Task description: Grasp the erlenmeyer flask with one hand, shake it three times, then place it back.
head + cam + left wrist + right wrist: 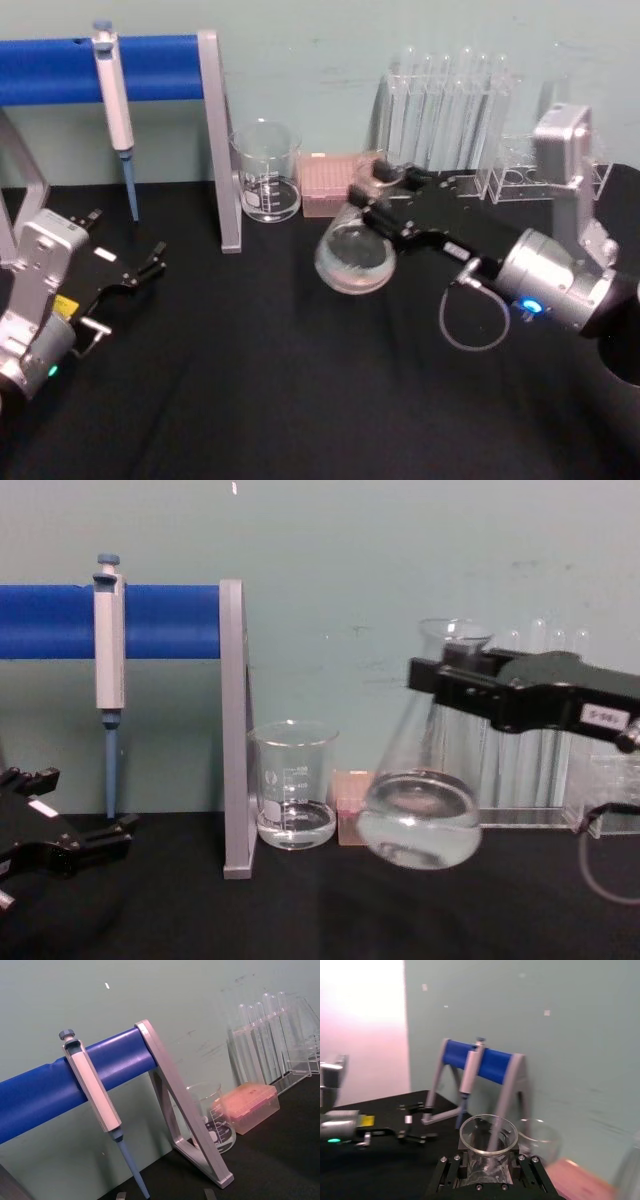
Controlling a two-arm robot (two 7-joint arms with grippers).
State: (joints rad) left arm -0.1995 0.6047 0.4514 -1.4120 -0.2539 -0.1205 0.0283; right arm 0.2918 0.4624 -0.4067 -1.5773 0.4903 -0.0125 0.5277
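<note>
The right gripper, black and blocky with a white numbered label, is clamped on the neck of the clear glass conical erlenmeyer flask. The flask hangs tilted just above the black table, near the straight-sided glass beaker. To shake it well, keep the swings short and the grip firm (the tall clear test tubes stand close behind). The black left gripper rests at the table's left, jaws apart.

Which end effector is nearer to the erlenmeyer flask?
Right. The right end effector grips the erlenmeyer flask by its neck, holding it tilted. The left end effector rests far off at the left, open, beyond the grey stand leg.
</note>
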